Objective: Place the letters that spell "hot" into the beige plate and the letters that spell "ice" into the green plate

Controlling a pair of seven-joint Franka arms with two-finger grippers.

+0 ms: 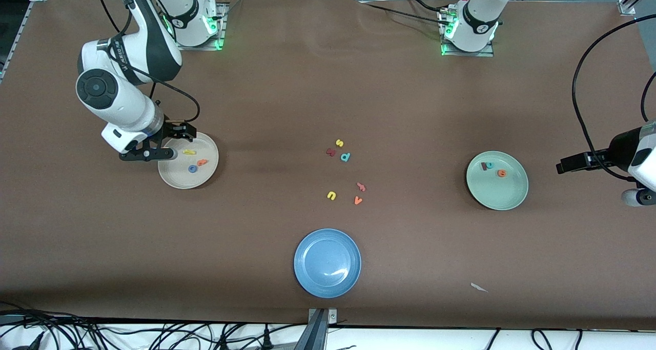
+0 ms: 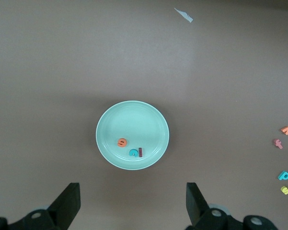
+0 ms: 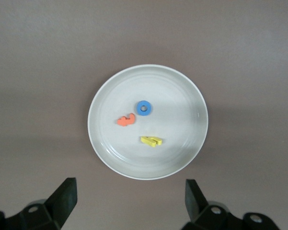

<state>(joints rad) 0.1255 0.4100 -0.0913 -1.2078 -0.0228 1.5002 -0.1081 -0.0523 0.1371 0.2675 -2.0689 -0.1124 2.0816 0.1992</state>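
The beige plate (image 1: 179, 178) lies toward the right arm's end of the table. In it are the yellow "h" (image 1: 189, 151), blue "o" (image 1: 192, 168) and orange "t" (image 1: 202, 162). My right gripper (image 1: 163, 144) hangs open and empty over that plate's edge; its wrist view shows the plate (image 3: 172, 91) with "o" (image 3: 143, 108), "t" (image 3: 126, 120) and "h" (image 3: 151, 141). The green plate (image 1: 499, 193) holds the dark red "i" (image 1: 484, 166), teal "c" (image 1: 490, 164) and orange "e" (image 1: 501, 173). My left gripper (image 1: 581, 163) waits open and empty beside it, looking at the plate (image 2: 134, 120).
A blue plate (image 1: 327, 262) sits near the front camera at mid-table. Loose letters lie in the middle: yellow "s" (image 1: 339, 143), a dark red letter (image 1: 331, 152), teal "p" (image 1: 345, 157), yellow "u" (image 1: 331, 196), an orange letter (image 1: 361, 187), orange "v" (image 1: 357, 200). A white scrap (image 1: 478, 287) lies near the front edge.
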